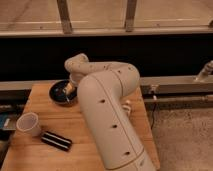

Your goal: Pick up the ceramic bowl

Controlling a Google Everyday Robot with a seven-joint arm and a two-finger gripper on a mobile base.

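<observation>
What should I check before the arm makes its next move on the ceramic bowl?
1. Ceramic bowl in view and upright on the table: ok.
2. Gripper down at the bowl's right side: ok.
3. Firm hold on the bowl: cannot tell, the arm hides the contact.
4. Bowl raised off the wood: not ok, it appears to rest on the table.
5. White cup apart from the bowl, nearer the camera: ok.
6. Flat black object apart from the bowl and the cup: ok.
</observation>
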